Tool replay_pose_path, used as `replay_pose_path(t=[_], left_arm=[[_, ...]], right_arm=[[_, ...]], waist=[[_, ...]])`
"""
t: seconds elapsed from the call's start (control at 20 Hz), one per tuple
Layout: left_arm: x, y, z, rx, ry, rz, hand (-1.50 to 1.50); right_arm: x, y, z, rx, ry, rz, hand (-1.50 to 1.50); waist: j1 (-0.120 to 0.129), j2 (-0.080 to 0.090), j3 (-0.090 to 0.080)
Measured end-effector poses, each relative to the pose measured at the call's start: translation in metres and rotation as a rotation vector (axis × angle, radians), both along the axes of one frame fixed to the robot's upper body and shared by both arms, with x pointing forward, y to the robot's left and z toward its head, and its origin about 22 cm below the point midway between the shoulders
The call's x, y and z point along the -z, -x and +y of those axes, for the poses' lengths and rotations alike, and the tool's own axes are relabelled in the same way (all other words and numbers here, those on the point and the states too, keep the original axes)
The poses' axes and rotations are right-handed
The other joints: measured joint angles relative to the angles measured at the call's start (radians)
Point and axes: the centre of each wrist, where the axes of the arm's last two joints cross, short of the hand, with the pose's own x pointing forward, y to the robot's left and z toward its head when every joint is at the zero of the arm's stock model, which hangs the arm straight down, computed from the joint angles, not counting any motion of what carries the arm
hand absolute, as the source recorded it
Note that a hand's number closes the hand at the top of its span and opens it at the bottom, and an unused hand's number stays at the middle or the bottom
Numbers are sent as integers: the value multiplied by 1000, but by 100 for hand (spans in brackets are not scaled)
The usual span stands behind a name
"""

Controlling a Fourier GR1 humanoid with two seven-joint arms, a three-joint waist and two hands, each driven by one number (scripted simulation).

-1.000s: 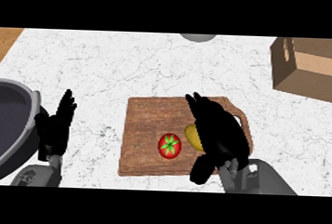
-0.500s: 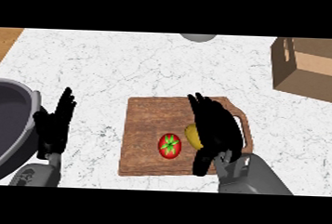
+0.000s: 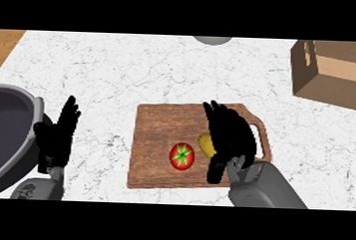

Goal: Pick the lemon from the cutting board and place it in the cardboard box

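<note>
A yellow lemon (image 3: 206, 144) lies on the brown wooden cutting board (image 3: 155, 126), mostly hidden under my right hand (image 3: 230, 139). That hand lies over the lemon with fingers stretched towards the board's far edge and the thumb down at the near side. A red tomato (image 3: 181, 155) sits just left of the lemon. The cardboard box (image 3: 337, 73) stands at the far right, away from the board. My left hand (image 3: 59, 135) rests open, fingers up, left of the board.
A large dark grey pot (image 3: 7, 131) fills the left edge, close to my left hand. A grey round object (image 3: 212, 39) shows at the counter's far edge. White marble counter (image 3: 139, 71) lies between the board and the box.
My right hand has barely moved over the lemon, hiding about as much of it as before. The left hand, tomato and box have not moved.
</note>
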Motion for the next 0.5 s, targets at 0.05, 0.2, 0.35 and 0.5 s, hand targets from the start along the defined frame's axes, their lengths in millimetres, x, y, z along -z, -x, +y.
replay_pose_path(t=[0.05, 0.2, 0.35, 0.5], left_arm=[[-2, -4, -1, -1, 3, 1, 0], [-8, -7, -5, -4, -4, -4, 0], [-9, -4, 2, -6, -2, -1, 0], [-4, 1, -6, -3, 0, -1, 0]], right_arm=[[-1, -2, 2, 0, -2, 2, -150], [11, -6, -1, 9, 19, 19, -150], [18, -8, -3, 18, 25, 25, -150], [20, -11, 2, 19, 26, 28, -150]], waist=[[0, 0, 0], [0, 0, 0], [0, 0, 0], [1, 0, 0]])
